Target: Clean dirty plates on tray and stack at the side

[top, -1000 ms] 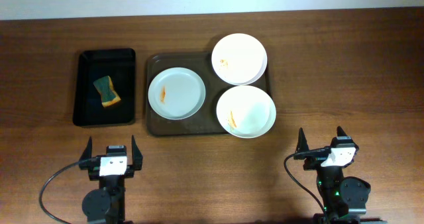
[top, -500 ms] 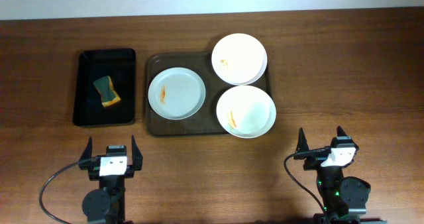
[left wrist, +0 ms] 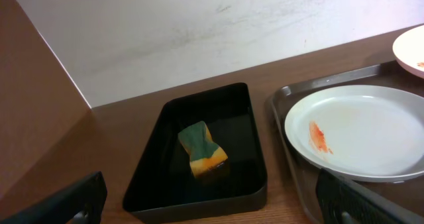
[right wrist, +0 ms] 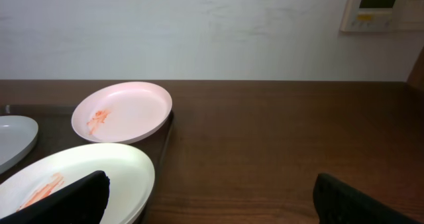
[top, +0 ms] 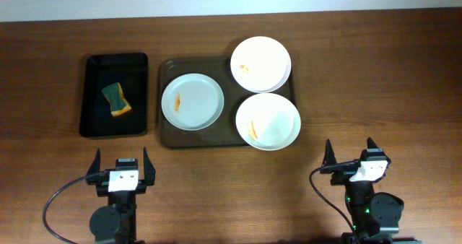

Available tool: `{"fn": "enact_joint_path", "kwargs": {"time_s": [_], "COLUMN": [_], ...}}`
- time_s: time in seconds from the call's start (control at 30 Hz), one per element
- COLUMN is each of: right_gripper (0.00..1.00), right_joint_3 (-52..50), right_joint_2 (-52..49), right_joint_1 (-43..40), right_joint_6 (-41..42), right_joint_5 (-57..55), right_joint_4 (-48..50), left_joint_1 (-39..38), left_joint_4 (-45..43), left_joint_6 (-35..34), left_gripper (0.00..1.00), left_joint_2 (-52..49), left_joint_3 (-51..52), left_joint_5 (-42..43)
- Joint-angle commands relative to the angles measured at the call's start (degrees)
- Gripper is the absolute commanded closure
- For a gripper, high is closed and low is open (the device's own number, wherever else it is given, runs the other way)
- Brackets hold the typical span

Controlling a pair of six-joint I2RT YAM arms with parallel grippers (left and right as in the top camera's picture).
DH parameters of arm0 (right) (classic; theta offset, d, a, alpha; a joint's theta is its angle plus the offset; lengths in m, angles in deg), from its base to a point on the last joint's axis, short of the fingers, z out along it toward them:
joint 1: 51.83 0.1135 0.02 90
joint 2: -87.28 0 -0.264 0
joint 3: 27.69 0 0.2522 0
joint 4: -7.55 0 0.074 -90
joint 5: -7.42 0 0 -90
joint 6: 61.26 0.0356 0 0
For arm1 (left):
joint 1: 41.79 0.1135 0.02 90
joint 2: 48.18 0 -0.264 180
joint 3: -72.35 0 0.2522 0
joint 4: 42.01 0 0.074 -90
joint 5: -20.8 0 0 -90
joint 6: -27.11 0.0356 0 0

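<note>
Plates smeared — on tray.

smooth white plates on a glossy brown tray, glossy black tray, wood-grain table.

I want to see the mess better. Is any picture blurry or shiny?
Overhead view: even light, dirty plates sharp. Left wrist view: the black tray looks glossy around the sponge; the left claw's fingers are dark blurs. Right wrist view: the right claw's fingers blur too.
</note>
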Motion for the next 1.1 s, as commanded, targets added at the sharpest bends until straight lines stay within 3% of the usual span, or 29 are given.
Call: {"fn": "enact_joint_path", "kwargs": {"time_s": [0.0, 0.27, 0.4, 0.5, 0.57, 0.63, 0.73, 0.87, 0.97, 1.03, 1.07], "right_gripper": [0.01, 0.02, 0.02, 0.01, 0.02, 0.02, 0.02, 0.02, 0.02, 0.02, 0.02], "right_joint_3": [-0.31, -0.31, -0.31, -0.31, 2.69, 5.33, 12.98, 27.89, 45.20, 59.43, 68.48], "right_joint_2": [0.39, 0.39, 0.39, 0.39, 0.37, 0.13, -5.14, -22.34, -39.47, -51.47, -59.67], "right_joint_1": [0.46, 0.46, 0.46, 0.46, 0.46, 0.44, 0.46, 0.46, 0.46, 0.46, 0.46], "right_joint_6": [0.63, 0.66, 0.66, 0.66, 0.66, 0.66, 0.63, 0.63, 0.63, 0.66, 0.66], "right_joint_5": [-0.28, 0.07, 3.74, 7.26, 9.88, 10.71, 12.85, 16.98, 18.93, 19.76, 20.79], "right_joint_4": [-0.26, 0.02, 5.46, 8.15, 9.09, 9.05, 8.85, 3.13, -10.38, -25.11, -33.70], "left_joint_1": [0.42, 0.39, 0.42, 0.42, 0.42, 0.42, 0.42, 0.42, 0.42, 0.39, 0.39], "left_joint_4": [0.31, 0.26, 0.04, -1.11, 0.13, 2.56, 9.81, 20.48, 37.31, 49.07, 53.02], "left_joint_6": [0.68, 0.55, 0.46, -1.38, -6.03, -6.03, -5.99, -5.99, -5.97, -6.01, -7.80], "left_gripper": [0.01, 0.01, 0.01, 0.01, 0.01, 0.01, 0.01, 0.01, 0.01, 0.01, 0.01], "left_joint_2": [0.50, 0.50, 0.48, 0.48, -0.76, -3.10, -15.69, -36.11, -56.19, -68.30, -75.93], "left_joint_3": [0.13, 0.13, 0.11, -0.04, -5.73, -10.21, -24.92, -43.76, -62.55, -73.13, -78.99], "left_joint_5": [0.46, 1.73, 2.89, 8.35, 8.37, 8.37, 8.72, 11.93, 12.90, 13.90, 20.24]}}
